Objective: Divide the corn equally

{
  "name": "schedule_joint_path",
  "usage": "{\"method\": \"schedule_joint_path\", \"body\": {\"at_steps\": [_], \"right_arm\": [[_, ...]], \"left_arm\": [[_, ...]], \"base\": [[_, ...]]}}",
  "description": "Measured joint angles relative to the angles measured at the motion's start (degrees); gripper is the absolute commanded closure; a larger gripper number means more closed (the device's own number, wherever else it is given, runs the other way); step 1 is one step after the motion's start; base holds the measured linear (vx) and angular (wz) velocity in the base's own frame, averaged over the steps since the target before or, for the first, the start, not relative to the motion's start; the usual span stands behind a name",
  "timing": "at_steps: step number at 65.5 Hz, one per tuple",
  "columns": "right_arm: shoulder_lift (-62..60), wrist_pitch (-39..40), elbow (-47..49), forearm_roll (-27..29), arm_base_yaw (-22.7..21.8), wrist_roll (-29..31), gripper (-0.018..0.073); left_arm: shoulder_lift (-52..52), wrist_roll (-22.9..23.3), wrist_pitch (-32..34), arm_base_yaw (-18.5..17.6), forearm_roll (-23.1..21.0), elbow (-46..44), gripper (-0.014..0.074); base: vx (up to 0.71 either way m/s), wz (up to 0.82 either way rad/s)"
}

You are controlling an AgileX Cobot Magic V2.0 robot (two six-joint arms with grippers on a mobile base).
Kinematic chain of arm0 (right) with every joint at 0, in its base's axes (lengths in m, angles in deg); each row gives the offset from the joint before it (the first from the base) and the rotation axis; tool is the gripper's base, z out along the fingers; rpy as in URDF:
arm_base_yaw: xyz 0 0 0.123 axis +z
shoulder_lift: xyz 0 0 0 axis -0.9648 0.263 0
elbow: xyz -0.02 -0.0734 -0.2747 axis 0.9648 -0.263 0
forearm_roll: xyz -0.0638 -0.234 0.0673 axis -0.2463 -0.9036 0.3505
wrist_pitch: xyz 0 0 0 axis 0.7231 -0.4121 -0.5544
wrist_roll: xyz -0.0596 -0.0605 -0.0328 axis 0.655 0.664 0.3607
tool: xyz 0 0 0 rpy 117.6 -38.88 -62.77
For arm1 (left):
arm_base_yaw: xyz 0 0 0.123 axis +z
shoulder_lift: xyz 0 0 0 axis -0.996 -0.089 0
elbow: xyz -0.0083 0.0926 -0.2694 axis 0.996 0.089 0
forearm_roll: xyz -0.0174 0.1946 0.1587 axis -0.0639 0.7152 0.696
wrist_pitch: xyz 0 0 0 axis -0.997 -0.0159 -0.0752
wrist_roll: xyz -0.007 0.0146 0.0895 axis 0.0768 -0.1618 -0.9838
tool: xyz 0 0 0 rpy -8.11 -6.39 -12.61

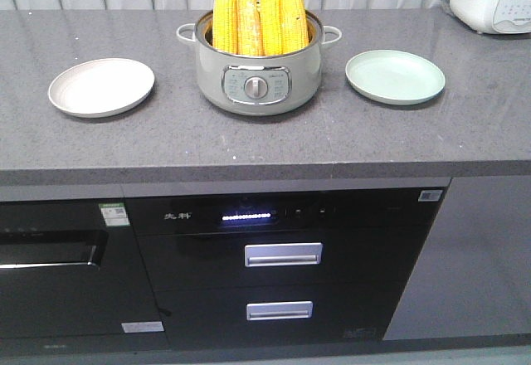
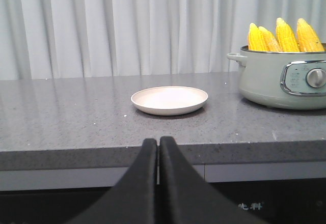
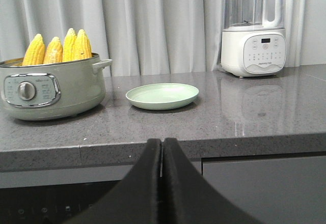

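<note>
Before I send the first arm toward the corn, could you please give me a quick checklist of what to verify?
1. Even count: four cobs of corn stand in the pot, two per plate: ok.
2. Beige plate empty: ok.
3. Green plate empty: ok.
4. Cob tips above the pot's rim, no lid in the way: ok.
5. Jaws ready to grasp: left gripper and right gripper both have jaws pressed shut: not ok.
6. More cobs hidden lower in the pot: cannot tell.
</note>
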Motion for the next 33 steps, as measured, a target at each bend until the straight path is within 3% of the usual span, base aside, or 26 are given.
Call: {"method": "schedule_joint_path", "body": {"at_steps": [33], "right_arm": [[0.0,0.0,0.0,0.0,0.0,0.0,0.0566]], "left_arm": [[0.0,0.0,0.0,0.0,0.0,0.0,0.0603]], "base": [[0.17,-0.04]]}}
